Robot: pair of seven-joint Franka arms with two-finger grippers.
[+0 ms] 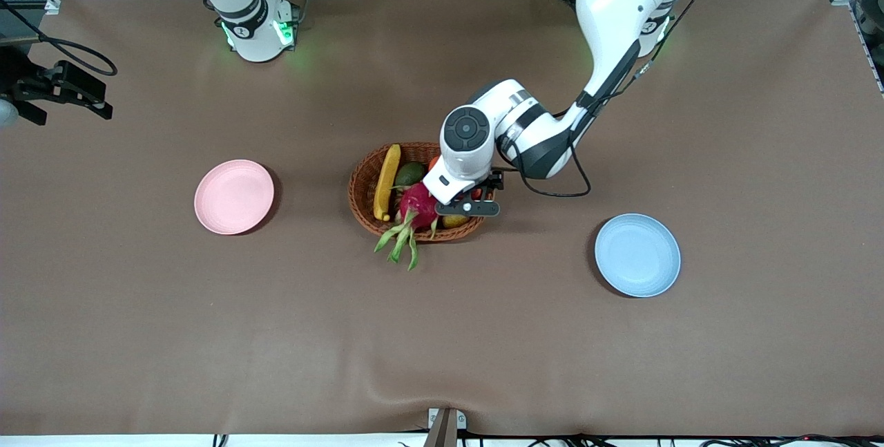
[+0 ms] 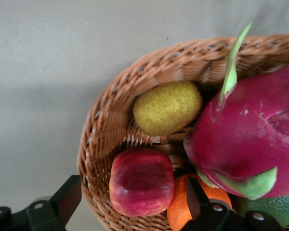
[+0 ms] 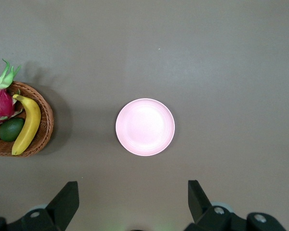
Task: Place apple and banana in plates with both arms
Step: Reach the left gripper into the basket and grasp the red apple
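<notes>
The left gripper (image 2: pixel 135 204) is above the wicker basket (image 1: pixel 364 191) at mid-desk, its fingers (image 2: pixel 67 197) spread but not yet down around the apple (image 2: pixel 141 181). The banana (image 1: pixel 386 181) lies along the basket's rim toward the right arm's end. The right gripper (image 3: pixel 132 204) waits high over the pink plate (image 1: pixel 234 196), fingers wide apart and empty. The blue plate (image 1: pixel 637 254) sits toward the left arm's end.
</notes>
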